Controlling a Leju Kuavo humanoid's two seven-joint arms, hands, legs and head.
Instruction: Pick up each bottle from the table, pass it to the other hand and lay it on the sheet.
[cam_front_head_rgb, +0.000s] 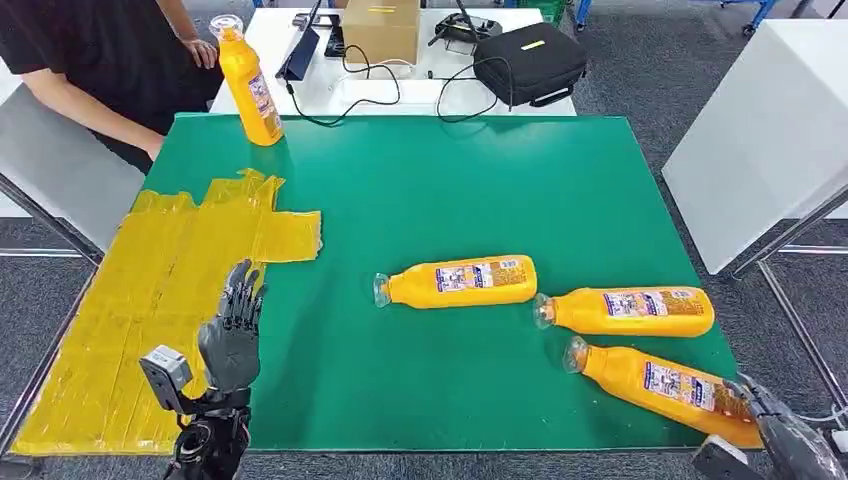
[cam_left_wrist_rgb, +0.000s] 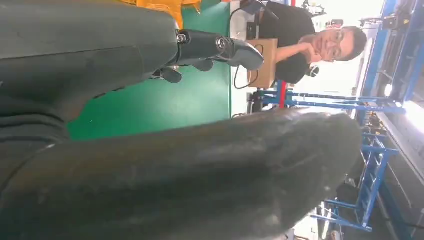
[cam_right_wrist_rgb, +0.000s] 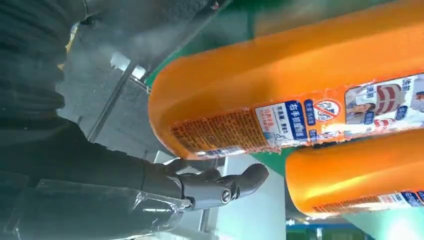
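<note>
reaching for the nearest lying bottle (cam_front_head_rgb: 668, 384) appears to be the step in hand. going left to right in the head view: a yellow sheet (cam_front_head_rgb: 120, 330) covers the table's (cam_front_head_rgb: 420, 190) 9 o'clock side; the left hand (cam_front_head_rgb: 232, 335) hangs at the sheet's inner edge, released, fingers straight and apart, holding nothing. an upright bottle (cam_front_head_rgb: 250, 88) stands at 11 o'clock near a seated person (cam_front_head_rgb: 100, 50). three bottles lie from centre toward 4 o'clock: the middle bottle (cam_front_head_rgb: 460, 281), the far-right bottle (cam_front_head_rgb: 630, 310), then the nearest one at 5 o'clock by the table edge. the right hand (cam_front_head_rgb: 790, 440) sits at that bottle's base; it has not closed on it.

judgement: grip around the body rather than the base end, since the bottle lies close to the edge and could roll off.

the right wrist view shows what the head view hides: a finger (cam_right_wrist_rgb: 220, 185) extended beside the bottle's base, apparently not wrapped round it.
</note>
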